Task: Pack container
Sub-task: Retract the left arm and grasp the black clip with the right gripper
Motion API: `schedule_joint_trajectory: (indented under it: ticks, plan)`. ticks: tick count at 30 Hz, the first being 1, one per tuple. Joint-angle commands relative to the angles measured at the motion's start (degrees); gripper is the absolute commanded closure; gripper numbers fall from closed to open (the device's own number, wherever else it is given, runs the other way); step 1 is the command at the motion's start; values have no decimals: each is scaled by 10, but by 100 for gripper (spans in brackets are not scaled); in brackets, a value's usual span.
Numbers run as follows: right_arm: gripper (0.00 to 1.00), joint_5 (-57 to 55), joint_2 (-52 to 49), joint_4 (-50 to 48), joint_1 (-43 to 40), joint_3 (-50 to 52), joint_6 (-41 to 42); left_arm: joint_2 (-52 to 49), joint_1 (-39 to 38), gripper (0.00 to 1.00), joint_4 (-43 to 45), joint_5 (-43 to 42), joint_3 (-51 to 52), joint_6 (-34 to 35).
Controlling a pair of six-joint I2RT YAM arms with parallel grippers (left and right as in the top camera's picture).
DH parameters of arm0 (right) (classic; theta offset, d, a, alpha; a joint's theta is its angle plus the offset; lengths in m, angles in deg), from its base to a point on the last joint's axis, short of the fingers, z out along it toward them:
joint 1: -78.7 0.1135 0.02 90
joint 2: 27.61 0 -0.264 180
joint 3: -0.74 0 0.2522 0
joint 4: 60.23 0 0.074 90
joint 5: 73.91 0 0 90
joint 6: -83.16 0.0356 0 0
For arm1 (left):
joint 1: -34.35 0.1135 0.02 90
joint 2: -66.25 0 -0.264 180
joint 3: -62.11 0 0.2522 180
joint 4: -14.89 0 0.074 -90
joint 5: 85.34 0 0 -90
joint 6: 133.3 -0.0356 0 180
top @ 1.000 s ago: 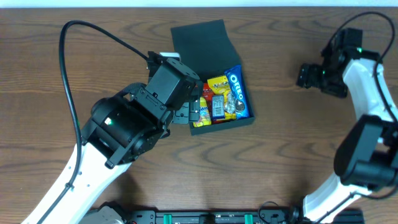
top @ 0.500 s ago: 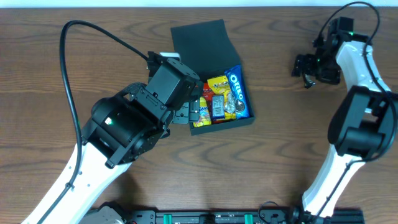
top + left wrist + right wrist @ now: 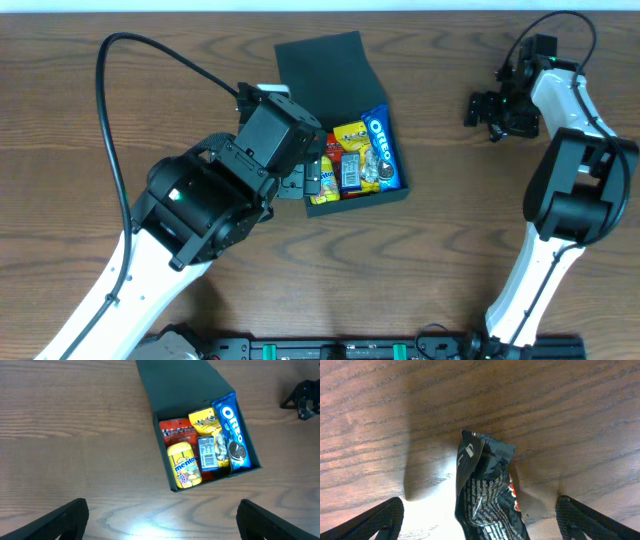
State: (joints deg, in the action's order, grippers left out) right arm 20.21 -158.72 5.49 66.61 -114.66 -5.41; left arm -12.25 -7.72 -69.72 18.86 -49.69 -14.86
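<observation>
The dark green-black container (image 3: 392, 192) stands open at mid-table, its flap lid (image 3: 322, 60) folded back. It holds a blue Oreo pack (image 3: 380, 148), a yellow Mentos tub (image 3: 184, 465), a red packet (image 3: 175, 431) and other snacks. My left gripper (image 3: 161, 521) is open and empty, hovering in front of the container's near-left corner (image 3: 172, 487). My right gripper (image 3: 480, 521) is open at the far right of the table (image 3: 490, 108). A crumpled black snack packet (image 3: 487, 492) with red print lies on the table between its spread fingers, which do not touch it.
The left arm's bulky wrist (image 3: 275, 140) overhangs the container's left side, with a black cable (image 3: 105, 90) looping above the table's left part. The right arm (image 3: 570, 170) reaches along the right edge. Bare wood lies between container and right gripper.
My right arm has swung toward the table's back and a little left, turning at the wrist. The left arm and the container have not moved.
</observation>
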Motion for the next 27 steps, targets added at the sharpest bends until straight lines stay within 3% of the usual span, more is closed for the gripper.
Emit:
schedule_joint_trajectory:
  ticks: [1, 11, 23, 25, 27]
  plan:
    - [2, 9, -20, -3, 5, -7, -8, -3, 2, 5, 1, 15, -5, -6]
    - [8, 9, -20, 18, 7, -8, -6, -22, 2, 5, 2, 19, -5, -6]
    - [4, 8, -18, 32, 9, -40, -7, -37, 1, 5, 2, 19, -5, -6]
    - [7, 8, -18, 31, 9, -40, -7, -37, 1, 5, 2, 19, -5, -6]
    - [17, 8, -18, 31, 9, -40, -7, -37, 1, 5, 2, 19, -5, -6]
